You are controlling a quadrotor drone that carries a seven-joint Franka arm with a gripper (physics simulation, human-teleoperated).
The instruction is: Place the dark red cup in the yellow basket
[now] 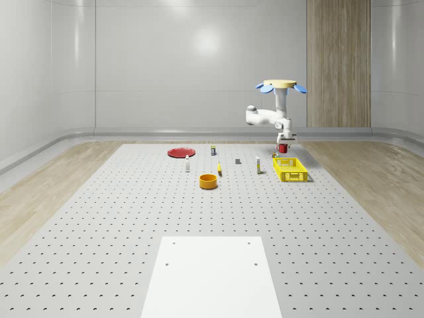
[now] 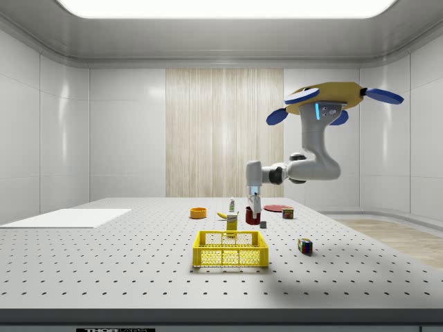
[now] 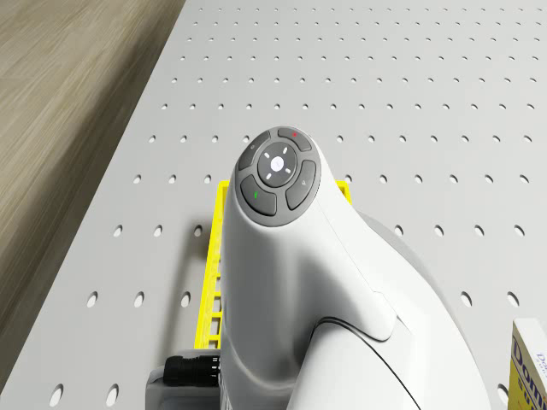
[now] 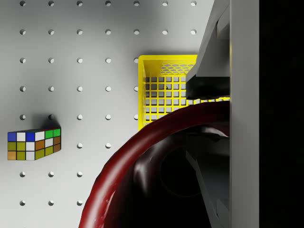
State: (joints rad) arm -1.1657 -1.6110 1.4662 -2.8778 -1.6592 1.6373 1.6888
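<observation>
While drone point(image 2: 324, 97) is hovered beside yellow basket point(image 1: 290, 169), dark red cup point(image 4: 142, 166) is held clamped by rim in gripper point(image 1: 284, 146). Basket lies below and just ahead of jaws, long axis running away; cup not yet over it.

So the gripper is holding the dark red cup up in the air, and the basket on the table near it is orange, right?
Not quite. The basket is yellow, as the whole-scene view shows. The rest holds: the gripper holds the dark red cup off the table, with the drone hovering above.
</observation>
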